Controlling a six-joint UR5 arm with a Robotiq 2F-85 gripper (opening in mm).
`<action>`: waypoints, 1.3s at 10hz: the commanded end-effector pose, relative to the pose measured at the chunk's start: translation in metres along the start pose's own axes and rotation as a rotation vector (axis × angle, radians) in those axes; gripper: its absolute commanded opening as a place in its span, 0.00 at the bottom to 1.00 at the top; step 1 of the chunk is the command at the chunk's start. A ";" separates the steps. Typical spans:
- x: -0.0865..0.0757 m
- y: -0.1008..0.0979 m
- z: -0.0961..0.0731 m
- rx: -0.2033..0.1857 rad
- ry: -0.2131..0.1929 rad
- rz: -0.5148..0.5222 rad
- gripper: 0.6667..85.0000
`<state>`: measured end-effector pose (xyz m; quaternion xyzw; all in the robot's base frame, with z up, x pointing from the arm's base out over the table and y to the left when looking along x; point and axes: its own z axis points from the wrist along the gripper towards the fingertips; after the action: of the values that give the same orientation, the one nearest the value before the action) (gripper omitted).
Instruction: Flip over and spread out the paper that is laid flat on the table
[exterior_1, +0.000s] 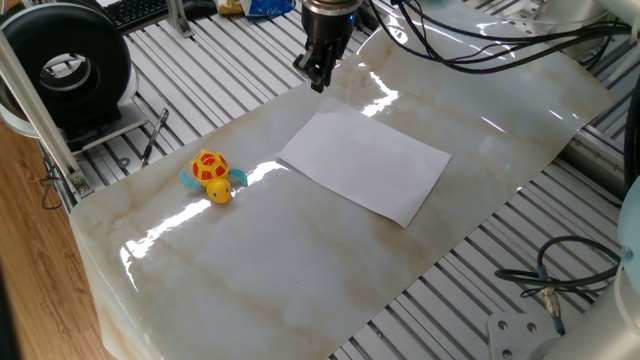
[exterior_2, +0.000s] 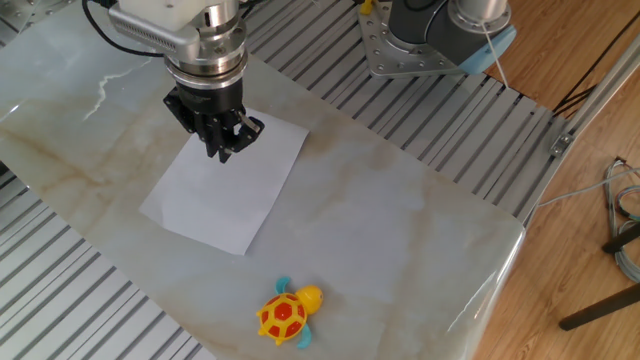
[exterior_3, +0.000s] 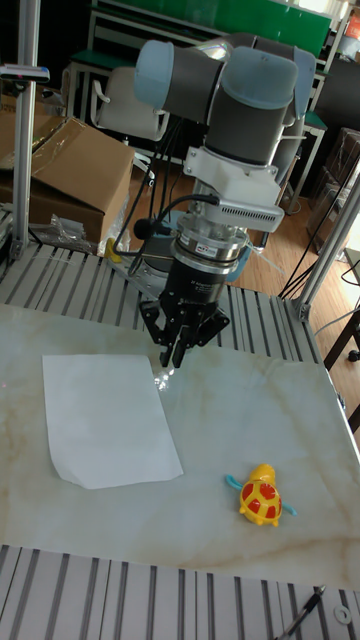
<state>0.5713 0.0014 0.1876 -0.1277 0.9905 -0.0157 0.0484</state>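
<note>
The table (exterior_1: 300, 270) is a long glossy marble slab resting on a ribbed grey metal frame (exterior_1: 215, 70), whose slats show past the slab's long edges in all three views. In one fixed view the slab runs from 7 o'clock to 1 o'clock, and a broad bare stretch of it lies toward 7 o'clock from the paper. In the other fixed view the slab's near corner sits at 4 o'clock, with open marble between that corner and the sheet.

No bin, tray or box stands on the slab. A cardboard box (exterior_3: 65, 170) sits off the table in the tall fixed view, at 10 o'clock; what it holds cannot be seen.

The paper (exterior_1: 365, 165) lies flat near the middle of the table, all four edges showing and one corner slightly rounded in the tall fixed view. A toy turtle (exterior_1: 212, 175), yellow with a red shell, sits well apart from the sheet, at 9 o'clock from it in one fixed view.

The gripper (exterior_2: 225, 150) points down, raised above the slab, holding nothing. Its fingers (exterior_3: 165, 340) stand close together at the tips; whether they fully meet cannot be told. In the tall fixed view the paper lies at 8 o'clock from the claw, the tips hanging just off the sheet's corner nearest the arm.
</note>
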 end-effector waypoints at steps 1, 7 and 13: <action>-0.001 -0.007 -0.001 0.024 -0.006 -0.045 0.05; -0.004 -0.026 0.047 -0.033 -0.010 -0.157 0.34; 0.008 -0.036 0.045 0.000 0.051 -0.147 0.48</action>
<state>0.5736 -0.0284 0.1489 -0.1920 0.9809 -0.0172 0.0250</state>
